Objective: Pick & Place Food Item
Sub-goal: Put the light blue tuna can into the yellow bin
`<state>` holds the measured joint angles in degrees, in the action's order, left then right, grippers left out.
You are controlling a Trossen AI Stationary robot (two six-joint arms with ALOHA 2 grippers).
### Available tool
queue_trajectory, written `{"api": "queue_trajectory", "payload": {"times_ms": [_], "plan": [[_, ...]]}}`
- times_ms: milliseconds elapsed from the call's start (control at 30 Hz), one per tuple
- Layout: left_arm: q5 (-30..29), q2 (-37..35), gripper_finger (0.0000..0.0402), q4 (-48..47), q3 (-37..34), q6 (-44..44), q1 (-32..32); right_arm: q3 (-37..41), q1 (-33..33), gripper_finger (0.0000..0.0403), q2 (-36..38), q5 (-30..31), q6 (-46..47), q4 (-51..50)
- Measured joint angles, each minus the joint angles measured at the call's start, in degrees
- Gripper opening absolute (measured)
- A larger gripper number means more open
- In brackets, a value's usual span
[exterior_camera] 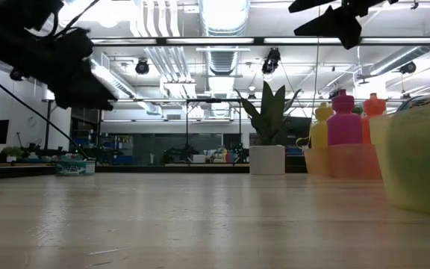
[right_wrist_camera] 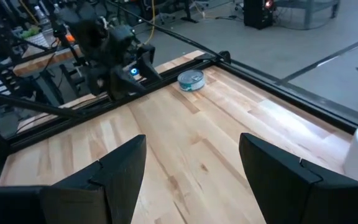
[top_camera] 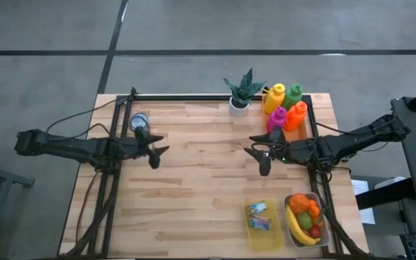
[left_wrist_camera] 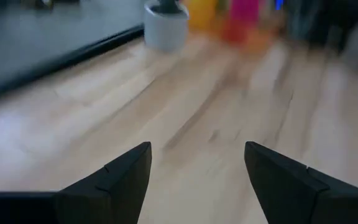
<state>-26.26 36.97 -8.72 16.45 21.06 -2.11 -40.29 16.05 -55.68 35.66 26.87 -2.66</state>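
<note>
Both arms hang above the table w/ nothing held, prob. a ready pose before any pick. Left gripper (top_camera: 157, 150) sits over the left-mid boards, fingers spread, bare wood showing between them in its wrist view. Right gripper (top_camera: 260, 154) is over the right-mid boards, facing the left one, fingers also spread & empty. The can (top_camera: 140, 121), a flat round tin w/ a blue-green label, lies at the back-left, just beside the left arm and near the table's black frame; likely the food item to pick, tho the task line doesn't say which. Two bins sit at the front-right edge: yellow bin (top_camera: 262, 224) w/ two small packets inside, and fruit bin (top_camera: 307, 219) w/ a banana & other fruit; prob. drop spots, kept close to the right arm. Bottles (top_camera: 286, 108) in yellow, green, pink, orange stand grouped at the back-right, plant (top_camera: 241, 92) in a white pot just beside them, out of the working middle. Table (top_camera: 201, 180) is pale wood planks, middle bare. Beyond it: grey floor, a workshop room w/ ceiling ducts & lights.
</note>
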Motion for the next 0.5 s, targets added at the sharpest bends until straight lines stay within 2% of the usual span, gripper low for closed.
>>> {"api": "queue_trajectory", "payload": {"times_ms": [133, 200, 400, 500], "plan": [[-0.9, 0.0, 0.0263, 6.9, 0.0, 26.2, 0.0, 0.2, -0.3, 0.0254, 0.0, 0.5, -0.1, 0.0], [0.8, -0.1, 0.0263, 7.0, 0.0, 33.9, 0.0, 0.4, -0.7, 0.0254, 0.0, 0.5, -0.2, -0.1], [0.6, 0.0, 0.0263, 4.6, 2.8, 28.5, 2.1, 0.9, -2.1, 0.0254, 0.0, 0.5, 0.4, 0.0], [0.1, 0.1, 0.0263, -3.6, 7.7, 27.7, 6.5, 1.5, -3.2, 0.0254, 0.0, 0.5, 0.9, 0.0]]}}
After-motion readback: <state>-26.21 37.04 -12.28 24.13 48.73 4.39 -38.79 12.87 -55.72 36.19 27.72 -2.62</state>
